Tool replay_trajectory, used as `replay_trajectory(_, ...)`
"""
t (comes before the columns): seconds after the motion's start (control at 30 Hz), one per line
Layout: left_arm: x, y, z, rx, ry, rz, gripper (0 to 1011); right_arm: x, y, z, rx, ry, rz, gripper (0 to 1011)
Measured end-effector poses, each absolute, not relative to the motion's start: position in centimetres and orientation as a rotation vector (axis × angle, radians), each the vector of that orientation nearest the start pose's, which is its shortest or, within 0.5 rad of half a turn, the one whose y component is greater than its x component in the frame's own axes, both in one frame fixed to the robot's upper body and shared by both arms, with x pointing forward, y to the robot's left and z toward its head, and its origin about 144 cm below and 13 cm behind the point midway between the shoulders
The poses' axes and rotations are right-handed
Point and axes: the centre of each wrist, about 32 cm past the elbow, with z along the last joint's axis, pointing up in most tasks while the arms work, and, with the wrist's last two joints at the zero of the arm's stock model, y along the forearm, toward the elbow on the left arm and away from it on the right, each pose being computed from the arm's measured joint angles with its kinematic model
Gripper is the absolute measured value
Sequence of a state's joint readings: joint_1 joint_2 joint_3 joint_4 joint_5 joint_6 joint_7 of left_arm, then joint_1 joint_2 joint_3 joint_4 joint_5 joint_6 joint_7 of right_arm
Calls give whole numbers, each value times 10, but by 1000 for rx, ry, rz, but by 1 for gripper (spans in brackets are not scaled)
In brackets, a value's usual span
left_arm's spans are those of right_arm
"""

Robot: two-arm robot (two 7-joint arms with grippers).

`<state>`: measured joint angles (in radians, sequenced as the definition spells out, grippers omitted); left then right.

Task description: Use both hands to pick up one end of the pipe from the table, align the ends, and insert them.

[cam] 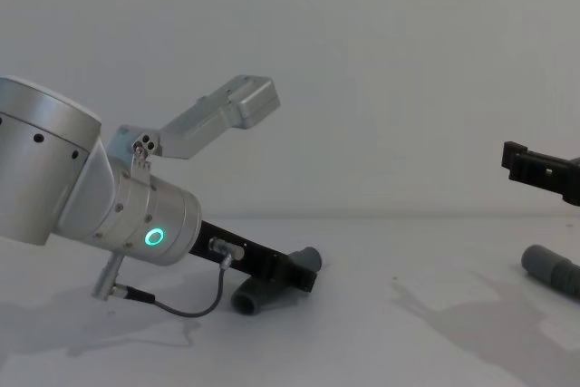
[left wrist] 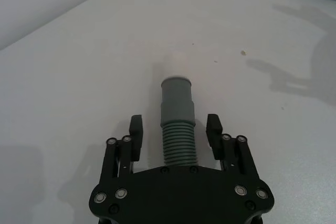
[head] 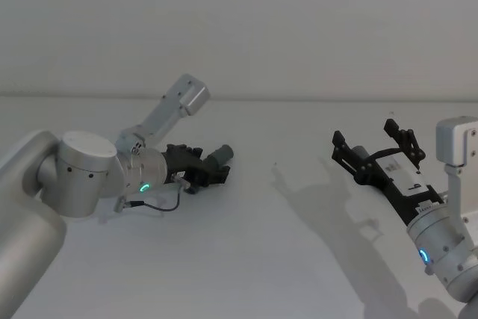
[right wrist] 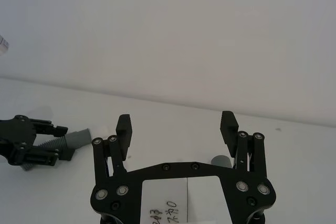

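Note:
One ribbed grey pipe [left wrist: 177,100] piece lies on the white table [head: 261,259], its smooth cuff and pale tip pointing away from my left wrist. My left gripper [left wrist: 175,129] is open and straddles the ribbed part, with a gap showing on each side. The head view shows this left gripper [head: 211,166] low at the table's left with the cuff [head: 222,155] sticking out. A second pipe piece [cam: 548,267] lies at the right, below my right gripper [head: 363,131]. That right gripper [right wrist: 177,129] hangs above the table, open and holding nothing.
A pale wall rises straight behind the table's far edge [head: 299,99]. Bare white surface lies between the two arms. A thin black cable [cam: 181,307] loops between two connectors on the left wrist.

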<state>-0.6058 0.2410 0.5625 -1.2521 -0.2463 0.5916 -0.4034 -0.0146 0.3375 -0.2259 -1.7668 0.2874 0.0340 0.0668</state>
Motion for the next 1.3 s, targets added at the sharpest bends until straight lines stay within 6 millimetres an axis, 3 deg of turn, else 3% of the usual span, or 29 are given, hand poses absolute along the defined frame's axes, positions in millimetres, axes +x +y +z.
replay_trajectory(0.43, 588, 163, 1235, 524, 175, 800, 354, 443, -237, 1189, 26, -75, -1229, 1001)
replay_trajectory(0.87, 588, 163, 1235, 525, 176, 800, 342, 444, -241, 1191, 13, -79, -1210, 1002)
replay_trajectory(1.3, 588, 163, 1235, 526, 177, 800, 343, 449, -272, 1202, -81, 1, -1152, 1001)
